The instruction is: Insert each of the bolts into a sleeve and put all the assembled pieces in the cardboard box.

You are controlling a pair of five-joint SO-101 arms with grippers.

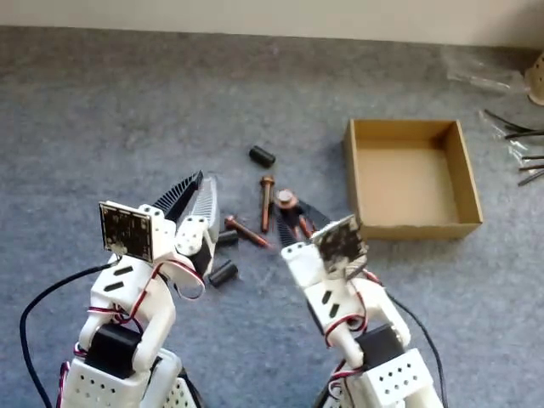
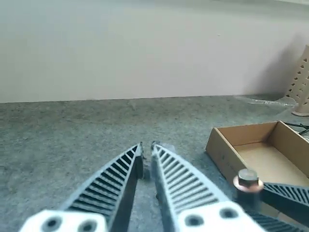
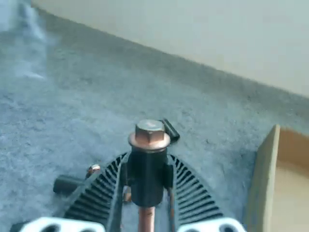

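My right gripper (image 3: 147, 162) is shut on a black sleeve (image 3: 146, 179) with a copper bolt (image 3: 149, 135) standing in it, head up. In the high view that gripper (image 1: 289, 212) sits just left of the open cardboard box (image 1: 412, 225). My left gripper (image 2: 147, 147) is shut with nothing held and points toward the far side of the table (image 1: 204, 178). Loose bolts (image 1: 266, 202) (image 1: 246, 231) lie between the arms. Loose black sleeves lie at the far middle (image 1: 262, 156), by the left gripper (image 1: 228, 238) and nearer (image 1: 223, 273).
Grey carpet-like cloth (image 1: 102, 127) covers the table up to a pale wall. Black ties (image 1: 518, 144) and a plastic bag (image 1: 480, 68) lie right of and behind the box. The box (image 2: 241, 140) is empty inside.
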